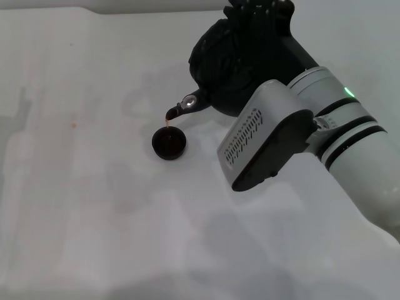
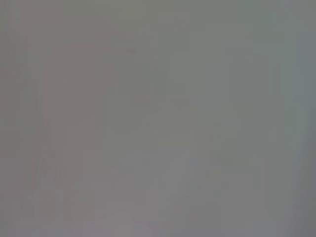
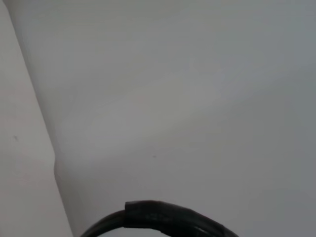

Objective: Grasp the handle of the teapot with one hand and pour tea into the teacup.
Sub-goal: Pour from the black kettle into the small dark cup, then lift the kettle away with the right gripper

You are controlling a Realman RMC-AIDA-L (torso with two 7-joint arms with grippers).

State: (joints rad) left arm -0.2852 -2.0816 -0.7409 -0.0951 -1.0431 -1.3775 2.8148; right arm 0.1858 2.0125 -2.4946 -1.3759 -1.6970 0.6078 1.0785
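The black teapot [image 1: 228, 62] hangs tilted above the white table, its silver-capped spout [image 1: 185, 106] pointing down to the left. A thin reddish-brown stream of tea [image 1: 167, 120] falls from the spout into the small black teacup [image 1: 169, 142], which stands just below it. My right gripper [image 1: 259, 12] holds the pot from the side at the far top, shut on the handle. The handle [image 3: 158, 217] shows as a black arc in the right wrist view. My left gripper is out of view; the left wrist view is blank grey.
My right arm's grey wrist housing [image 1: 265, 134] and white forearm [image 1: 340, 134] reach in from the right, close to the cup. A small orange stain [image 1: 74, 125] marks the white table [image 1: 94, 206] at the left.
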